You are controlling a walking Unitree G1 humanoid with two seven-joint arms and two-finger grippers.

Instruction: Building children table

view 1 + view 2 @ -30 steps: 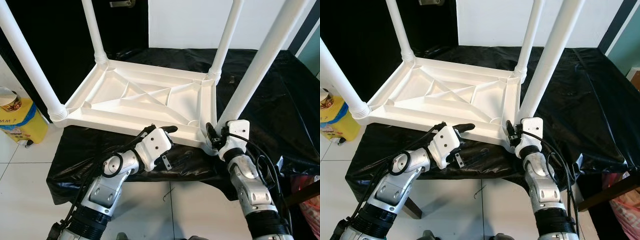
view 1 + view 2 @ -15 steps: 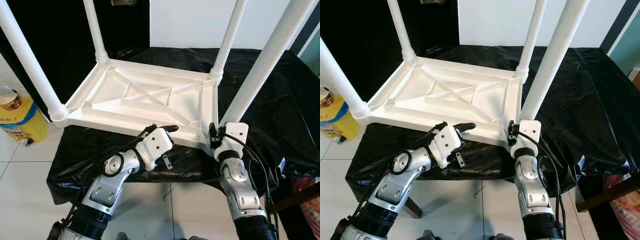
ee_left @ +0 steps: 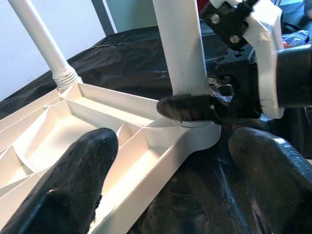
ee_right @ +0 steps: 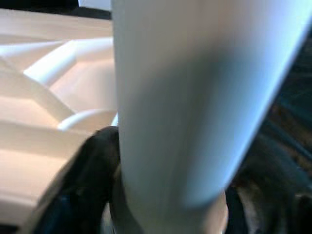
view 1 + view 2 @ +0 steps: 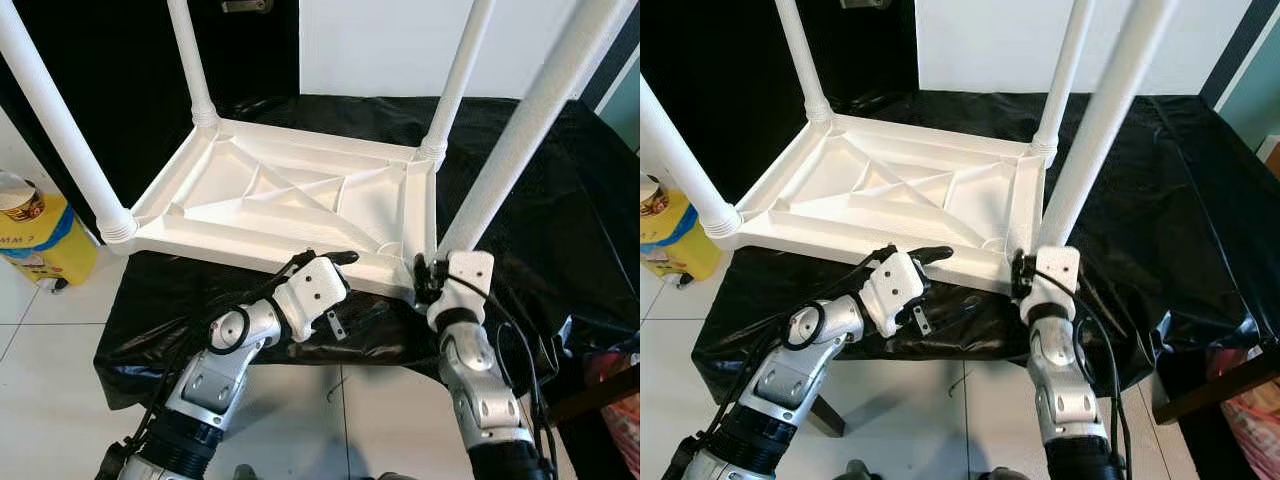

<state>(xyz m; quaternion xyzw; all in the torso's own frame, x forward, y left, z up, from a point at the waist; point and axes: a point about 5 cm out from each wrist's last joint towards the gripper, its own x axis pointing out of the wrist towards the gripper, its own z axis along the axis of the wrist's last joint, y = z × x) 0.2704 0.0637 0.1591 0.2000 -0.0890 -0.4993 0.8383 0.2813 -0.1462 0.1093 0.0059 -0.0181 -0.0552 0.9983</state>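
Note:
A white plastic children's table [image 5: 270,200] lies upside down on a black-draped surface, with its legs pointing up. My right gripper [image 5: 428,268] is shut on the base of the near right leg [image 5: 520,130], where it meets the corner socket. The right wrist view has that leg [image 4: 180,97] close up, with a black finger [image 4: 92,165] on either side of it. My left gripper [image 5: 340,290] is open at the table's near rim. One finger [image 3: 83,170] lies over the ribbed underside and the other finger [image 3: 273,170] hangs outside over the cloth.
The black cloth [image 5: 540,230] covers the support and hangs over its front edge. A yellow container [image 5: 40,245] with a cup on it stands on the tiled floor at the left. A red bag [image 5: 620,400] sits low at the right.
My right forearm has swung in to the left and stands more upright, while its gripper stays at the leg's base. The left arm has not moved.

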